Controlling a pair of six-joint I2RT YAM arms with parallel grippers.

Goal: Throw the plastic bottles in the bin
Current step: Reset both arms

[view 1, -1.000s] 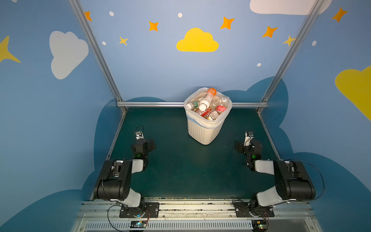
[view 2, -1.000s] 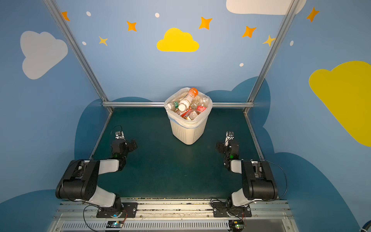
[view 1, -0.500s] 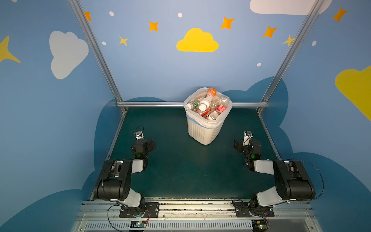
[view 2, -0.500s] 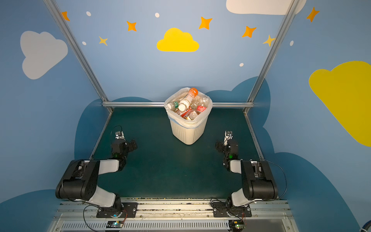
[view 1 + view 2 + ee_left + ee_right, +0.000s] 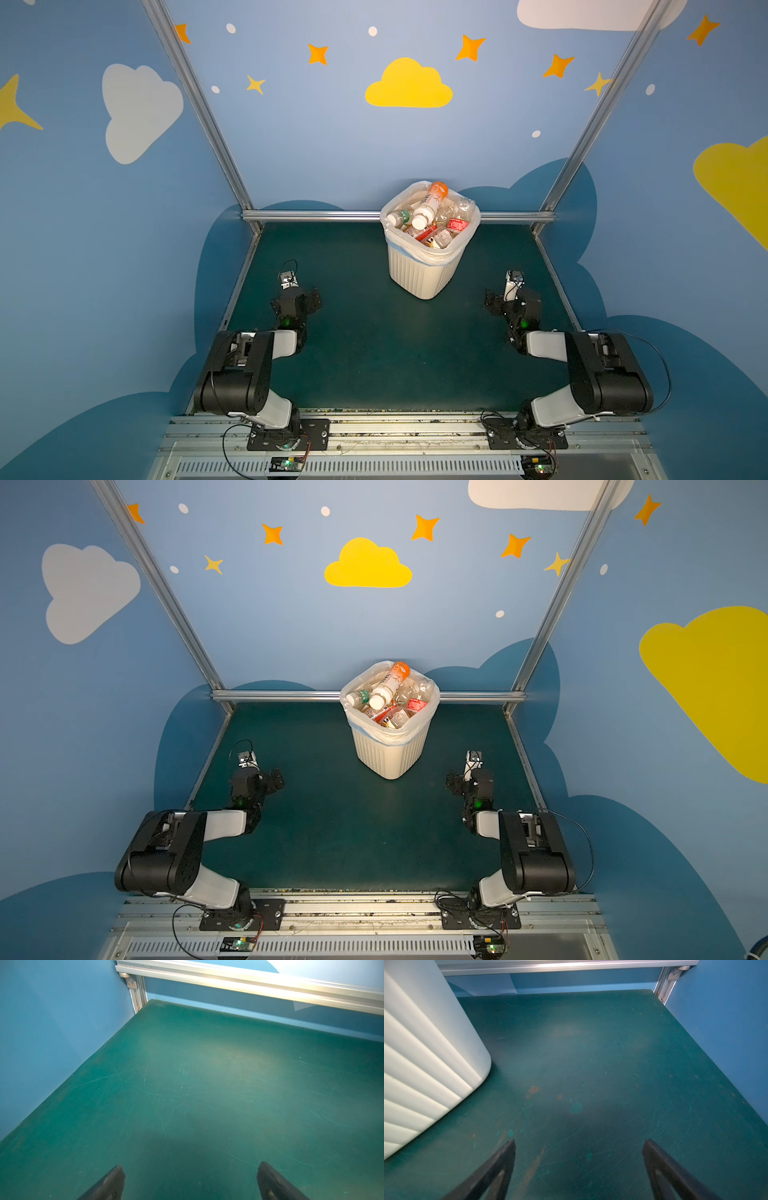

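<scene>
Bottles (image 5: 430, 205) fill the bin (image 5: 415, 274) at centre frame, heaped to its rim. I find none on the tabletop (image 5: 395, 353). Left arm (image 5: 286, 345) and right arm (image 5: 540, 345) sit folded low, clear of it, jaws spread wide and empty; I judge the job done.

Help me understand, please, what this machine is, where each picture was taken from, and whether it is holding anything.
This is a robot with two arms, the left arm and the right arm, bolted at the near edge of a green table. Two pictures look down from one camera head above; the other two come from cameras on the wrists. On the table stands a cream bin, full of plastic bottles; an orange bottle lies on top. The left gripper and the right gripper are both open and hold nothing; the right wrist view shows the bin's ribbed side.
</scene>
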